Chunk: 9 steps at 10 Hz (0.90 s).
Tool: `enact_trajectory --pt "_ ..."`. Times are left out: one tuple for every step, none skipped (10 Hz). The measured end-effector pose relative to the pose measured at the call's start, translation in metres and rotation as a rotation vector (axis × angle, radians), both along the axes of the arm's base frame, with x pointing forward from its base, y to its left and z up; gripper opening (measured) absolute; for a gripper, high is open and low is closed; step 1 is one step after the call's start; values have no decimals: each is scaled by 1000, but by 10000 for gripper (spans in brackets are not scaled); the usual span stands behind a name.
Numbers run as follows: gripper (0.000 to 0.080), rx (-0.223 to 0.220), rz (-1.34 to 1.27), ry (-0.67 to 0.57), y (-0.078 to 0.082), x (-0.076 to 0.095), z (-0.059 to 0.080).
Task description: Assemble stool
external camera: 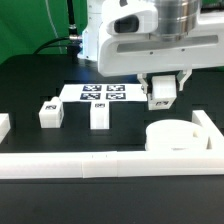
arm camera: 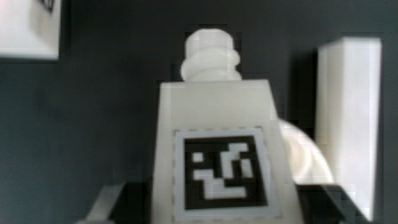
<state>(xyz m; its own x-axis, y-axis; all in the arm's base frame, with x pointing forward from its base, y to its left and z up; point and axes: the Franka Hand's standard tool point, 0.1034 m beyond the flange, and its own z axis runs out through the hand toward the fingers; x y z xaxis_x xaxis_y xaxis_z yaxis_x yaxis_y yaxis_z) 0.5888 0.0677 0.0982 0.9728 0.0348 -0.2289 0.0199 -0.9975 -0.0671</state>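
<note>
Gripping one blocky white plastic leg [external camera: 161, 96] between clenched jaws, the arm's two-finger gripper [external camera: 162, 94] hangs near the thick round white disc seat [external camera: 178, 137] — apart from it, tag toward the wrist camera. A second leg [external camera: 50, 113] and a third leg [external camera: 99, 114] lie on the black table [external camera: 30, 85], well off to the exterior view's left of the seat — unattached.

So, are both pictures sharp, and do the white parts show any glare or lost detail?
Exterior view: fairly sharp, but the white rail and seat are overexposed, with little surface detail. Wrist view: soft overall; the held leg is close, its tag readable yet fuzzy-edged, and the background is blurred.
</note>
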Motion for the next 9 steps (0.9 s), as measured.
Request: enact_trajectory --pt "337 2 0 -73 2 10 11" --pt "337 3 -1 -98 3 14 22" --pt "337 6 -7 -196 3 27 24" --pt "337 7 -12 -285 3 28 22" --pt "337 7 -15 -342 3 26 20" --pt "337 10 -18 -407 3 30 20" --pt "337 15 -18 -491 7 33 22" --pt "337 21 -14 -561 13 36 24" --pt "337 26 -10 -624 17 39 26"
